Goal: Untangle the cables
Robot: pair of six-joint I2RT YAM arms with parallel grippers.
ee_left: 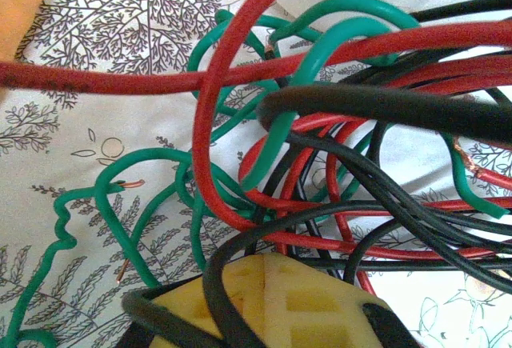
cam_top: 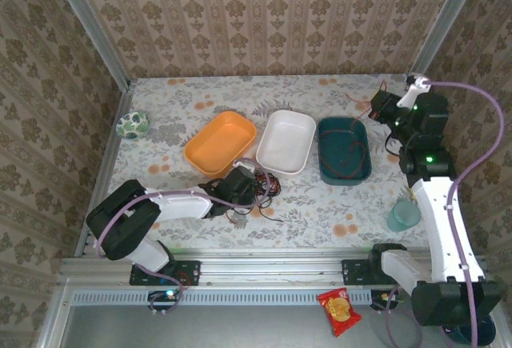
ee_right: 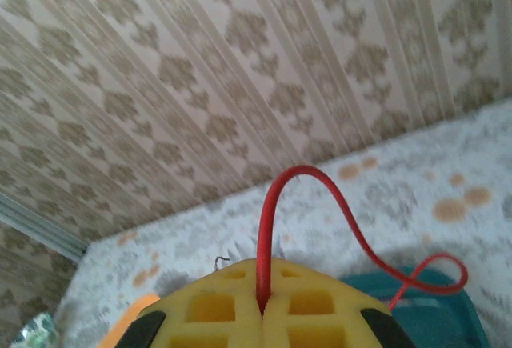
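Observation:
The cables (cam_top: 266,190) lie in a red, black and green tangle (ee_left: 320,132) on the floral table, just in front of the white tray. My left gripper (cam_top: 253,190) sits in this tangle. Its yellow fingers (ee_left: 320,308) are pressed together, strands run in behind their tips, and a black cable (ee_left: 220,292) loops over them. My right gripper (cam_top: 378,108) is raised at the far right, above the teal tray's back corner. It (ee_right: 262,310) is shut on one red cable (ee_right: 316,178), which arches up and trails down into the teal tray (cam_top: 322,156).
An orange tray (cam_top: 210,156), a white tray (cam_top: 264,152) and the teal tray stand in a row mid-table. A green patterned bowl (cam_top: 132,124) sits at the far left. A teal cup (cam_top: 404,217) stands near the right arm. A red snack packet (cam_top: 339,310) lies below the rail.

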